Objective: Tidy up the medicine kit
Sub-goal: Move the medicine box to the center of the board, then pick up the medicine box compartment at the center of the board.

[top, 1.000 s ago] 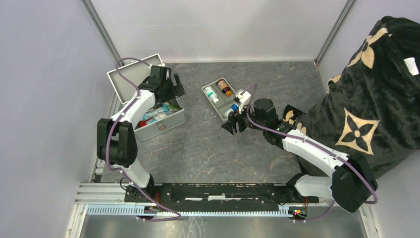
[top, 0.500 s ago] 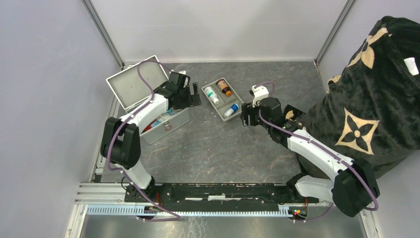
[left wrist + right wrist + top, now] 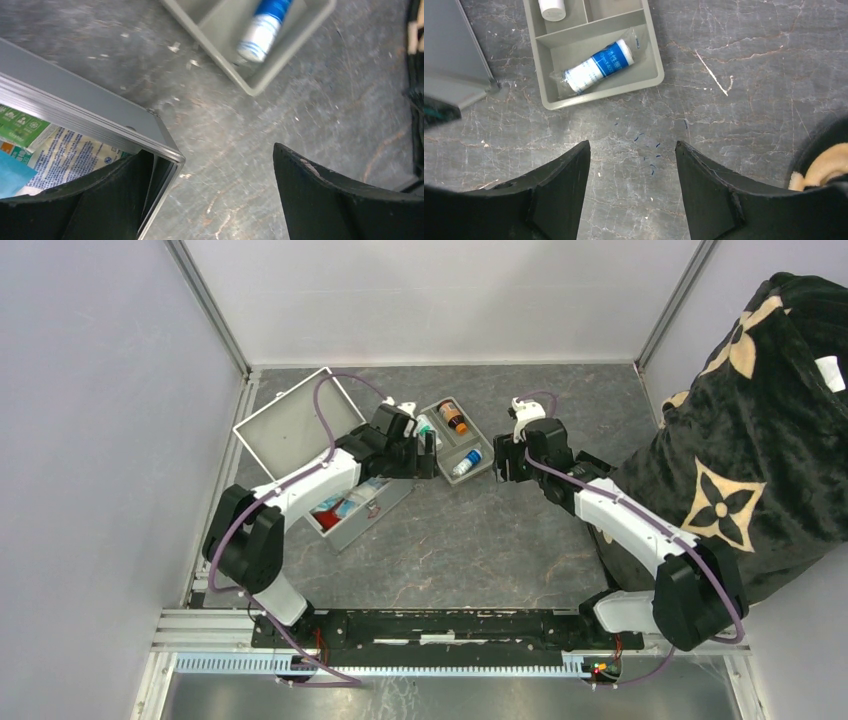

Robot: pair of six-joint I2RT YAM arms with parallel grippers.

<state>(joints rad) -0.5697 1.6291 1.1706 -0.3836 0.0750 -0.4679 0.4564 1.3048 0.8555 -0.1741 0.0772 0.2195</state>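
**Top view.** The medicine kit (image 3: 345, 510), lid open, has slid and swung across the bench (image 3: 450, 540) over the last second. Its corner under my left gripper (image 3: 425, 455) now lies just beside the divided tray (image 3: 447, 443). My right gripper (image 3: 500, 462) has backed off the tray and hangs just to its right.

**Left wrist.** Left gripper (image 3: 215, 200) is wide open and clamps nothing. One finger sits inside the kit (image 3: 90, 117) wall, so I judge I am hooking it to drag it. The blue-and-white roll (image 3: 262, 30) lies in the tray (image 3: 280, 60) ahead of the gripper.

**Right wrist.** Right gripper (image 3: 634, 195) is open and empty over bare bench. The roll (image 3: 599, 65) lies ahead of it and the kit corner (image 3: 454, 60) ahead-left.

Kit and tray are now close, so transfers should be short.
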